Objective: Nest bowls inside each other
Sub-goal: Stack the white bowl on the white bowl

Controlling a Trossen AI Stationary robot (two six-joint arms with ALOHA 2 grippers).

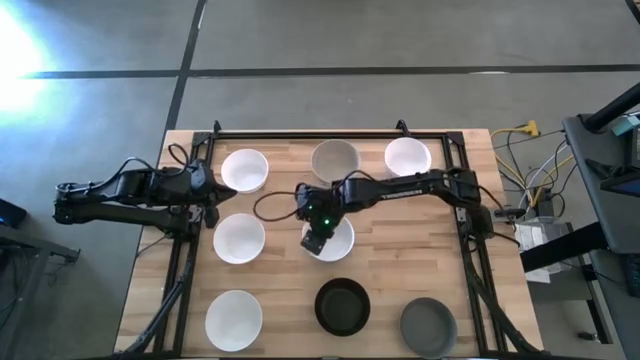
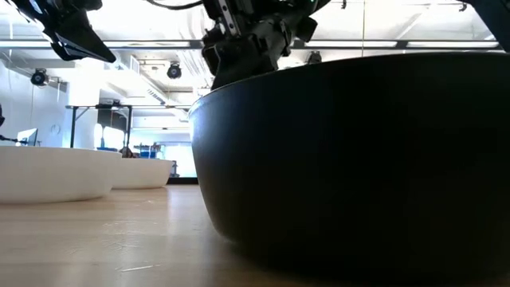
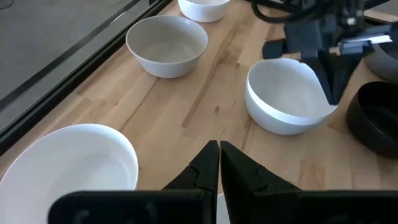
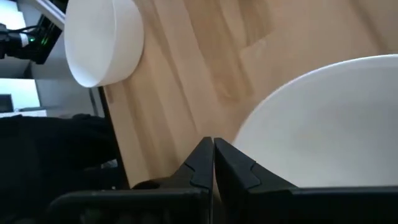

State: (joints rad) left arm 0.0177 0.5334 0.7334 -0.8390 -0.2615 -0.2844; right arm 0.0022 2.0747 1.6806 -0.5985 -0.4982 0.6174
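Note:
Several round bowls stand upright on the wooden table (image 1: 285, 280). Along the far side are a white bowl (image 1: 243, 170), a beige one (image 1: 335, 160) and a white one (image 1: 407, 157). Two white bowls (image 1: 239, 238) (image 1: 340, 240) stand in the middle. Along the near side are a white (image 1: 233, 318), a black (image 1: 342, 305) and a dark grey bowl (image 1: 428, 325). My right gripper (image 1: 314, 245) (image 3: 333, 96) is shut, slanting down at the near-left rim of the middle white bowl (image 3: 283, 96). My left gripper (image 3: 219, 155) is shut, held above the table's left edge. My right gripper's shut fingers (image 3: 329, 81) stand against the rim (image 3: 326, 106) of the middle white bowl, on its near-left side. They slant down from above. Nothing is between them. I cannot tell whether they touch the rim. The bowl rests on the table.
A black metal frame (image 1: 330, 135) runs round the table's far, left and right sides. The black bowl (image 2: 351, 159) fills most of the low view. Bare wood lies between the bowls. Cables and equipment (image 1: 545, 215) lie off the table's right side.

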